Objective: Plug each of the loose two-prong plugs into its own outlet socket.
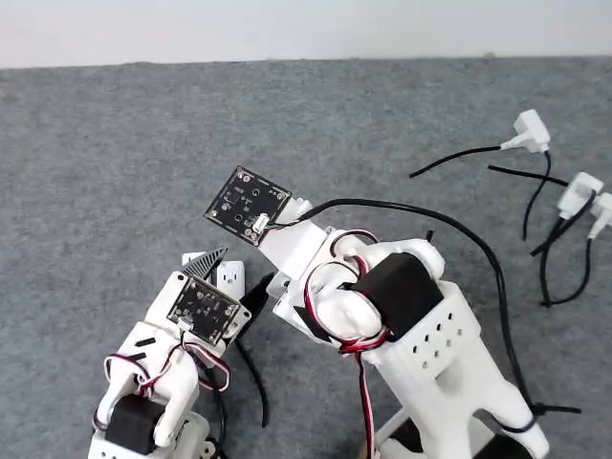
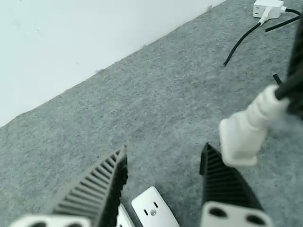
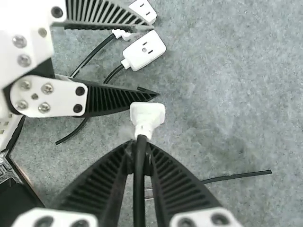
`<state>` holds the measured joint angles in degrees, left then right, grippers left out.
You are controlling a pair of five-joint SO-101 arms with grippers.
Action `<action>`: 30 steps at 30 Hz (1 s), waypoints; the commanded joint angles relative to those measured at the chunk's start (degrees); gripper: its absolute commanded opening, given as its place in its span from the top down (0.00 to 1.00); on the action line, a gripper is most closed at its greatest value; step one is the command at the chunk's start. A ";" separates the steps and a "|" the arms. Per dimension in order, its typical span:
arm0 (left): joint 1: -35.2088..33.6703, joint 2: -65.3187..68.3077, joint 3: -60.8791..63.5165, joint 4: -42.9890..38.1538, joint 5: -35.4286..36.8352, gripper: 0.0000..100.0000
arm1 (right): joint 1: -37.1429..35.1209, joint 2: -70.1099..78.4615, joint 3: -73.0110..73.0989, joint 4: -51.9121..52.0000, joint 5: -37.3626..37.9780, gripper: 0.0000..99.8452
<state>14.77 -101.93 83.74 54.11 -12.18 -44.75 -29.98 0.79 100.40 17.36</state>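
Observation:
My right gripper [image 3: 138,144] is shut on the black cable just behind a white two-prong plug [image 3: 147,115]. The plug hangs a little above the grey carpet. The same plug [image 2: 240,136] hangs just outside one finger [image 2: 222,182] of my left gripper [image 2: 164,151]. That gripper stands open and empty over a white outlet socket [image 2: 154,211]. Two sockets [image 3: 144,49] [image 3: 143,10] lie between the left gripper's fingers [image 3: 111,98]. In the high view the socket [image 1: 229,277] lies ahead of the left arm. White plugs [image 1: 531,132] [image 1: 579,194] [image 1: 602,215] and sockets lie at the far right.
Black cables [image 1: 550,258] trail from the plugs and sockets at the right. The wrist camera's cable [image 1: 478,251] arcs over the right arm. Another cable [image 1: 253,378] runs back from the sockets between the arms. A pale wall [image 1: 306,29] borders the carpet's far edge.

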 commanded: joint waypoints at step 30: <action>-6.95 0.26 4.62 -6.86 2.73 0.76 | 25.63 -1.63 48.09 -36.35 5.80 0.95</action>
<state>8.00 -101.85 88.40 48.84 -10.07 -20.40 -30.59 48.79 65.49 22.64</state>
